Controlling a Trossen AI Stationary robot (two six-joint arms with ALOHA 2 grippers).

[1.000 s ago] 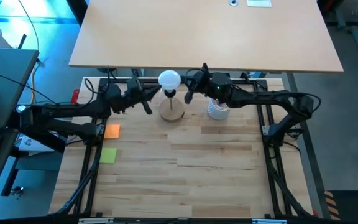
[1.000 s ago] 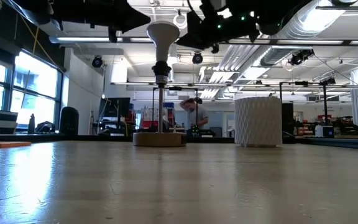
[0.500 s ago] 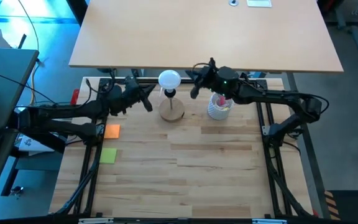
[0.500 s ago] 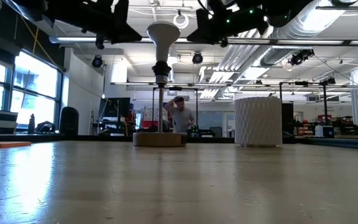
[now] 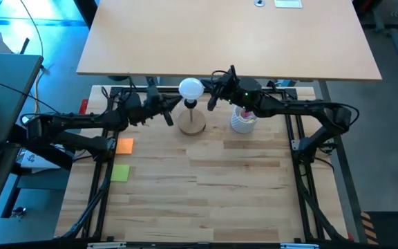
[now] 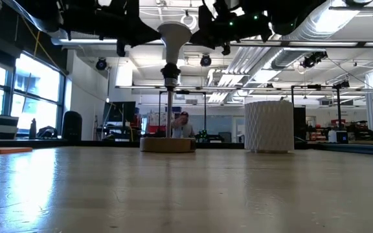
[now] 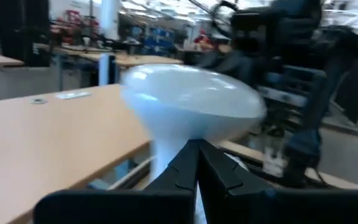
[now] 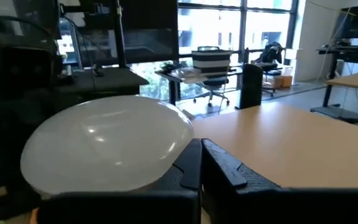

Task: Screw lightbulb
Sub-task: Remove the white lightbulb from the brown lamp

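Observation:
The white lightbulb (image 5: 191, 88) stands upright with its base in the black socket stem (image 6: 171, 103), which rises from a round wooden disc (image 5: 191, 126) at the table's far middle. My left gripper (image 5: 173, 107) is shut and level at the bulb's left. In the left wrist view its tips (image 7: 197, 149) point at the bulb's tapering neck. My right gripper (image 5: 211, 102) is shut and level at the bulb's right. Its tips (image 8: 201, 149) stand beside the bulb's dome (image 8: 104, 149). My left gripper comes in level from the table's left, its shut fingertips right at the bulb's neck (image 7: 166, 149); I cannot tell whether they touch it. My right gripper comes in level from the table's right, its shut fingertips close beside the dome (image 8: 173, 143); touching or apart, I cannot tell.
A white ribbed cup (image 5: 242, 122) with a red item inside stands just right of the disc, under my right arm. An orange pad (image 5: 124, 145) and a green pad (image 5: 120, 173) lie at the table's left. A person (image 6: 182, 126) stands in the room behind.
My left gripper has barely moved and stays shut. The person in the room behind has shifted about.

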